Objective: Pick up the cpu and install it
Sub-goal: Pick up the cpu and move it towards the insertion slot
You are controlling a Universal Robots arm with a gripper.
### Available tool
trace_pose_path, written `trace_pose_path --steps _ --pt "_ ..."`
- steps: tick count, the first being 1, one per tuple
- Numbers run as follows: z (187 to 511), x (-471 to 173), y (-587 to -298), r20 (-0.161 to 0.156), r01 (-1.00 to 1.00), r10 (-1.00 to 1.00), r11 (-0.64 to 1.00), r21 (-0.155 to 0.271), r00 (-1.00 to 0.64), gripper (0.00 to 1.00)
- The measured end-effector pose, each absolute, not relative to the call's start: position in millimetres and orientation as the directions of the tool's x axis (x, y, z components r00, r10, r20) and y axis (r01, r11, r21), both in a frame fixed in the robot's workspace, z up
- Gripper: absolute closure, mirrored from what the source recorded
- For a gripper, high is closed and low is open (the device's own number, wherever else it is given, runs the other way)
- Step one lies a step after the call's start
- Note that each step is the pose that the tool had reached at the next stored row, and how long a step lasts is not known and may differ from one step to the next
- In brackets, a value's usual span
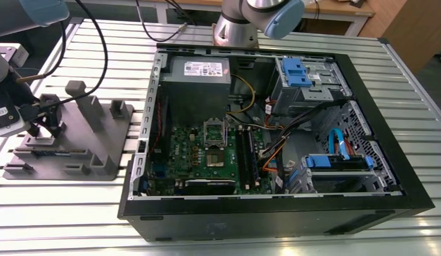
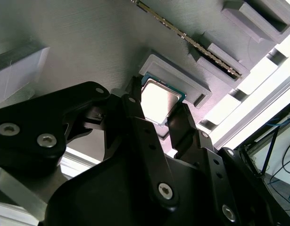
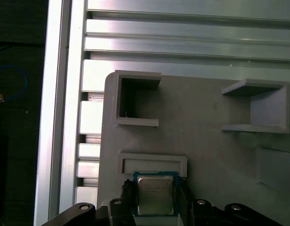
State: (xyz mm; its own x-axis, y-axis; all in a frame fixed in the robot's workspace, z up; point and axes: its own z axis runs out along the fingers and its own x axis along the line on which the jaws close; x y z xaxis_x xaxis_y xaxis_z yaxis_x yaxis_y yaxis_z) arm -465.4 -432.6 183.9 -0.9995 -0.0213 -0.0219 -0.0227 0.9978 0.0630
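The cpu [image 2: 158, 100] [image 3: 155, 195] is a small square chip with a silvery top and a thin rim. It sits between my gripper's [image 2: 159, 107] [image 3: 155, 189] two black fingers [image 2: 134, 110] [image 3: 128, 194], which press on its opposite edges. It is held just beside the raised pocket [image 3: 153, 162] of the grey holder block [image 1: 71, 144]. In the exterior view my gripper [image 1: 35, 130] is low over that block, at the exterior view's left, well apart from the green motherboard [image 1: 199, 154] and its shiny socket frame [image 1: 214, 130].
The open black computer case [image 1: 277, 213] lies at the exterior view's right, with a grey power supply [image 1: 199, 72], blue drive brackets [image 1: 295, 72] and loose cables [image 1: 277, 133]. The holder block carries upright posts [image 1: 85, 104] and a memory stick [image 2: 187, 40]. Everything rests on a slatted aluminium table [image 1: 64, 213].
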Motion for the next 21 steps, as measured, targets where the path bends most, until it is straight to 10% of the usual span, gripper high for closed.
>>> trace_pose_path --steps 21 --pt "188.1 -465.3 -432.6 -0.022 -0.023 -0.021 0.998 0.063 -1.000 0.53"
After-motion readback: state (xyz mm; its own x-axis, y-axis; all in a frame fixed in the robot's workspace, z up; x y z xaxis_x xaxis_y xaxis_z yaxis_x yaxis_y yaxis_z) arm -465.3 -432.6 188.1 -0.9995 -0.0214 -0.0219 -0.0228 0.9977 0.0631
